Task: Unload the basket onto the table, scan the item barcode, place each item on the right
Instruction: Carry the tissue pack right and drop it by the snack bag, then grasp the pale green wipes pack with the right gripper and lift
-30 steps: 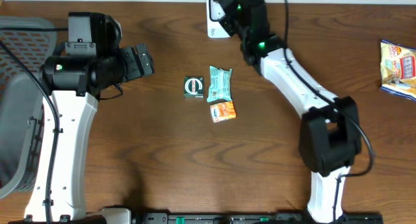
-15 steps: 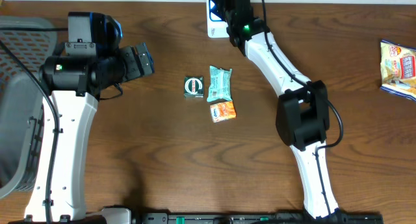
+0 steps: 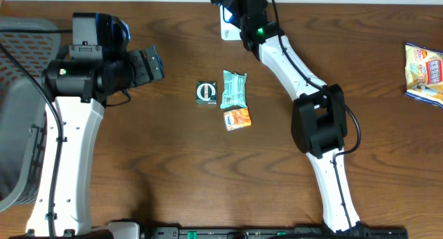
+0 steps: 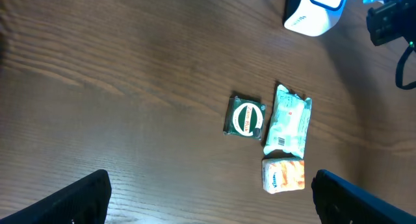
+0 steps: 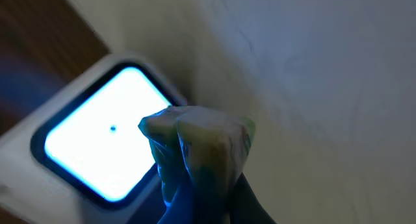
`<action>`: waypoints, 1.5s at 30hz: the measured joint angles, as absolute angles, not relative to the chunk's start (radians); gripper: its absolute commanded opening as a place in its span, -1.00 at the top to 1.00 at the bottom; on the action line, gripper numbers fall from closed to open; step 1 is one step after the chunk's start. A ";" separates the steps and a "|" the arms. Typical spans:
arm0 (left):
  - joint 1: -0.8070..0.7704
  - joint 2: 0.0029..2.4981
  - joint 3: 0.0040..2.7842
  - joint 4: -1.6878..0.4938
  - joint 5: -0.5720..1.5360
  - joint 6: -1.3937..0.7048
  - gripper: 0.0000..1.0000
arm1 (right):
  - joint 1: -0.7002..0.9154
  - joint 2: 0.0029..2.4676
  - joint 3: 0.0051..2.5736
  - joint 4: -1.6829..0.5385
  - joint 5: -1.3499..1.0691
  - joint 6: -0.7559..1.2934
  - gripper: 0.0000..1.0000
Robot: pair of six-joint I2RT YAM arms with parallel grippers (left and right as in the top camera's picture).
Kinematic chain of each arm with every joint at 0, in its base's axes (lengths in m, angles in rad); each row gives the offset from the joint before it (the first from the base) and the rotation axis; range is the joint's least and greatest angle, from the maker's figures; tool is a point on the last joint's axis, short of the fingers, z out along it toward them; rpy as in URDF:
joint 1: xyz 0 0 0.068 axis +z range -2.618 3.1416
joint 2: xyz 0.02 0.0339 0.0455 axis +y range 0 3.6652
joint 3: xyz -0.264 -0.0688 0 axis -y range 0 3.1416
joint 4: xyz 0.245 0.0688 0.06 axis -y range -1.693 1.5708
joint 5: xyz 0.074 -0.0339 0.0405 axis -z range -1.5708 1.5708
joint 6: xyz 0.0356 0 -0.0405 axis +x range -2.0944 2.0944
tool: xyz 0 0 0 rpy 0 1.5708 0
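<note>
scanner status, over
Left tool open, empty. Right tool shut, holding a packet, at lit scanner. Teal packet and two others lie mid-table. Nothing in the way.

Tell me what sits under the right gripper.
The white scanner, its window lit, lies beneath the shut right gripper. From overhead the arm covers most of it.

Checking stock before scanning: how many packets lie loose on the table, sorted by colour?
Dark green packet: 1
Teal packet: 1
Orange packet: 1
Yellow bag: 1
Total: 4
</note>
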State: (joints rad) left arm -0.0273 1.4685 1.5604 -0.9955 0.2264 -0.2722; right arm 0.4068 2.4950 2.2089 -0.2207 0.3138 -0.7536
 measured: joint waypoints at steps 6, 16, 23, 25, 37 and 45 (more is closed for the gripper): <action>-0.027 1.468 1.560 -0.996 0.226 -0.272 -0.96 | 0.324 2.457 2.212 -0.468 0.395 -0.734 0.98; -0.027 1.469 1.560 -0.995 0.226 -0.272 -0.95 | -0.081 2.378 2.209 -0.942 0.388 -0.544 0.98; -0.027 1.469 1.560 -0.995 0.226 -0.272 -0.95 | -0.253 2.378 2.196 -1.026 0.356 -0.388 -0.99; -0.027 1.469 1.560 -0.995 0.226 -0.272 -0.96 | -0.301 2.378 2.195 -1.059 0.324 -0.345 -0.98; -0.027 1.469 1.560 -0.995 0.226 -0.272 -0.95 | -0.326 2.378 2.186 -1.111 -0.205 -0.242 -0.99; -0.027 1.469 1.560 -0.995 0.226 -0.272 -0.96 | -0.191 2.378 2.124 -1.246 -0.728 -0.229 -0.98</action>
State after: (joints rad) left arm -0.0273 1.4689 1.5604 -0.9955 0.2264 -0.2722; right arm -0.1909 2.3775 2.1242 -1.2461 -0.7280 -0.2295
